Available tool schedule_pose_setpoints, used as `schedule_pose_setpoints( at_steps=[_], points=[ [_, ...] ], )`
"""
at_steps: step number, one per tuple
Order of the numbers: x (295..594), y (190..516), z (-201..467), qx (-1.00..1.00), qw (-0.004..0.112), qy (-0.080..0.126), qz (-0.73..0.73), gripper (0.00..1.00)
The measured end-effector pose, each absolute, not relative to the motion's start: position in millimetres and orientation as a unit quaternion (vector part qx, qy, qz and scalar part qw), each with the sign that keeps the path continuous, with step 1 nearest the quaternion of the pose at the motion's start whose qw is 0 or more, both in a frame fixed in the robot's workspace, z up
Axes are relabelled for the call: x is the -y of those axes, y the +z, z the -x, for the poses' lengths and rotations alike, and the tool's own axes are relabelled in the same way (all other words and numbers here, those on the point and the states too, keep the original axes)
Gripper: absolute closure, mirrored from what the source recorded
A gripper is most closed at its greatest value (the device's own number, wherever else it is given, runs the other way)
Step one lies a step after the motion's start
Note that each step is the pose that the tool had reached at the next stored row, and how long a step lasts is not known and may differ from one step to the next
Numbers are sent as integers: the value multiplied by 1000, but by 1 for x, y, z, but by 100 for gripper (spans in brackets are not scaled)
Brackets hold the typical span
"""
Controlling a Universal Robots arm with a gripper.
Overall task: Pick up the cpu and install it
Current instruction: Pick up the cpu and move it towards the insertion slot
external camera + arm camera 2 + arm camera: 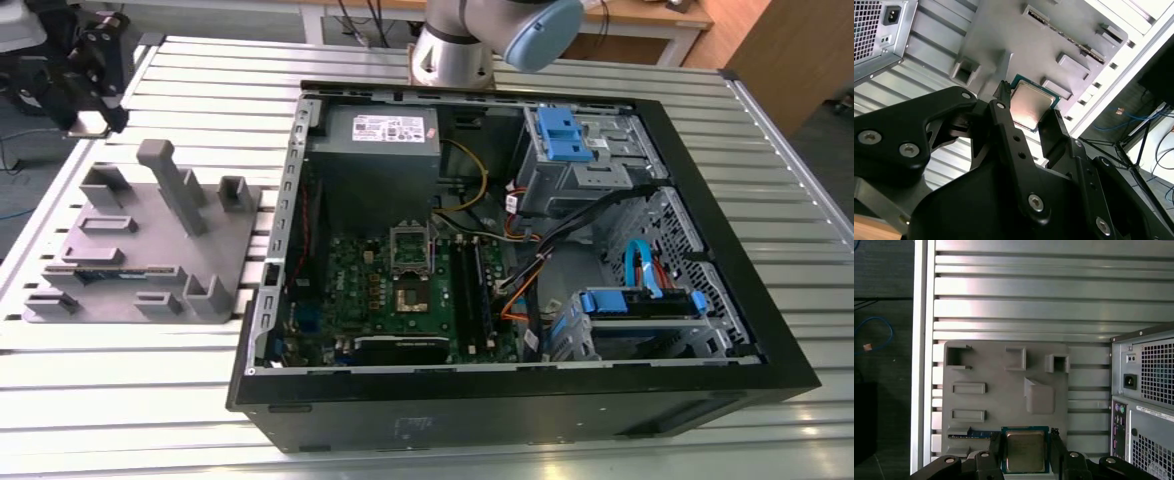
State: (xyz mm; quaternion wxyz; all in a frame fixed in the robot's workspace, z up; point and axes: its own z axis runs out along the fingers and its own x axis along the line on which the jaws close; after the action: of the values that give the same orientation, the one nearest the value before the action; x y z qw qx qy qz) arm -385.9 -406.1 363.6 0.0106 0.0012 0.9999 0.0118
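Note:
The cpu (1025,450), a small square chip with a shiny metal top and a green rim, sits between the two black fingers of my gripper (1025,456), well above the grey parts holder (1004,385). In the second wrist view the cpu (1029,104) shows tilted, with my gripper (1029,114) shut on its edges. In the exterior view my gripper (94,118) hangs at the far left, beyond the grey parts holder (147,240) and apart from the open computer case (521,250). The green motherboard (360,290) lies inside the case, its socket (407,296) uncovered.
A long thin memory stick (114,270) rests in a slot of the holder. Inside the case are a power supply (380,135), blue drive brackets (567,135) and loose cables (534,270). The arm's base (454,55) stands behind the case on the ribbed metal table (160,380).

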Motion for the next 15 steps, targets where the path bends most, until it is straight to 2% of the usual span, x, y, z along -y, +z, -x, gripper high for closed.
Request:
schedule_pose_setpoints(
  at_steps=[15],
  points=[
    [406, 364, 358, -1000, 11, 12, -1, 53]
  ],
)
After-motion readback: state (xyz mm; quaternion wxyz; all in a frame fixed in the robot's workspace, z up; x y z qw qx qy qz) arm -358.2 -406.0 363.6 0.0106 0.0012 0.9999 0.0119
